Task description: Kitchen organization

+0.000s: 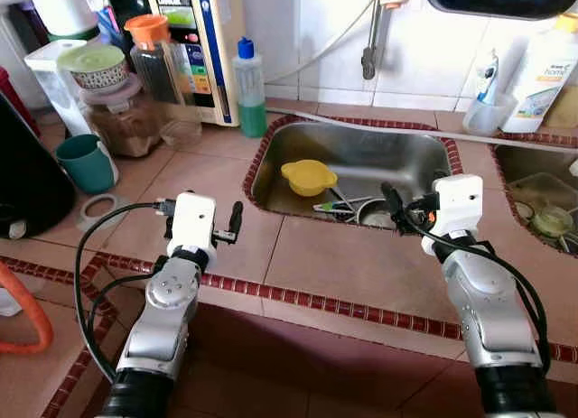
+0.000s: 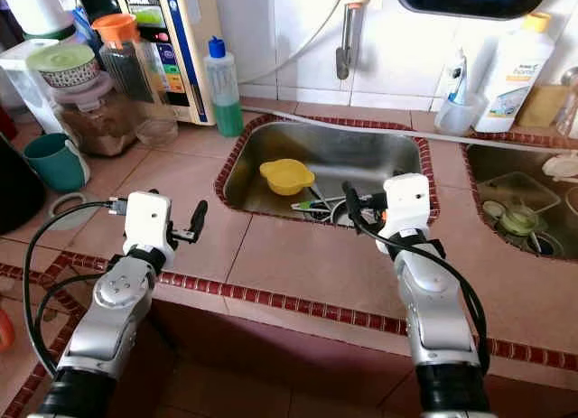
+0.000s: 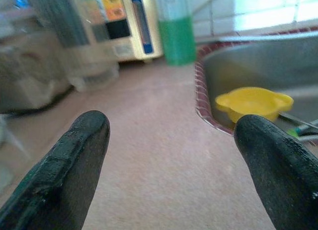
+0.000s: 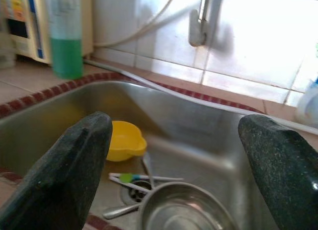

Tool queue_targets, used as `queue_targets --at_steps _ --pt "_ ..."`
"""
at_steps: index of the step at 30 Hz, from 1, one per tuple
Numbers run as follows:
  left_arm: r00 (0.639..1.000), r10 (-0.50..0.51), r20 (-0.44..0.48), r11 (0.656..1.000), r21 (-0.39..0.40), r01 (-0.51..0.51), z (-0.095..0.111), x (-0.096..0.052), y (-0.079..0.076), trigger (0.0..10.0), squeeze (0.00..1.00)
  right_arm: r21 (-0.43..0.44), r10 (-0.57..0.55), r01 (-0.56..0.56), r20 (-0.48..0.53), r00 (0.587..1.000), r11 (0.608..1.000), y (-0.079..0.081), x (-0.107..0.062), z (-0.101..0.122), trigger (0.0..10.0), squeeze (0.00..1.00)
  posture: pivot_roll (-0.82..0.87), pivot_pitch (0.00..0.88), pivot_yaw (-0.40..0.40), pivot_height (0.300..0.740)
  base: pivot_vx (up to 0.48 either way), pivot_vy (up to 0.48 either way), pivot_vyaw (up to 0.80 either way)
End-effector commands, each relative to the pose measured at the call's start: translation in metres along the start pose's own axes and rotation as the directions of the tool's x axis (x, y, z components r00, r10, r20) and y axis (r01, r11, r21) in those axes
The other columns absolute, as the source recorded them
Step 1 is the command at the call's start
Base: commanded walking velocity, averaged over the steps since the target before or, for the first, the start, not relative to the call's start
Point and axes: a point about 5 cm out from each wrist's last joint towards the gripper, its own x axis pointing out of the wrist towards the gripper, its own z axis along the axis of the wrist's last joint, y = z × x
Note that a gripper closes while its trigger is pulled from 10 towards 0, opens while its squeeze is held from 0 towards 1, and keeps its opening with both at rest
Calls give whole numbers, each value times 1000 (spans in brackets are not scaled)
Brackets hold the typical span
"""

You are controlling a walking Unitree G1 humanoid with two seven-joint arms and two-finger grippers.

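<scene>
left gripper (image 3: 174,165) spread wide, empty | right gripper (image 4: 179,165) spread (over sink (image 1: 397,156))

Silver arms, white wrist boxes, looping black cables; left hand (image 1: 233,221), right hand (image 1: 394,206) black-fingered

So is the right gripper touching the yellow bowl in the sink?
Apart. The right wrist view shows the open right gripper above the sink, the yellow bowl lying farther off.
</scene>
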Motion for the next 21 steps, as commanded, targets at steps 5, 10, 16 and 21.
queue_targets --at_steps 5,10,16,21 --pt "999 37 30 999 -32 -36 9 -11 6 10000 0 30 3 -3 -10 1000 1000 15 -9 6 10000 0 -40 0 64 740 0 0 0" --pt "999 38 -24 993 -109 -40 4 -20 4 10000 0 96 -48 51 -35 998 994 20 -9 6 10000 0 -39 0 65 740 0 0 -378" --pt "998 63 -9 989 -131 -63 9 -14 7 10000 0 108 -58 60 -22 998 992 22 -4 13 10000 0 -43 0 68 740 0 0 -483" --pt "999 47 -16 986 -158 -49 12 -14 2 10000 0 114 -61 63 -15 998 992 23 2 19 10000 0 -49 0 61 740 0 0 -688"
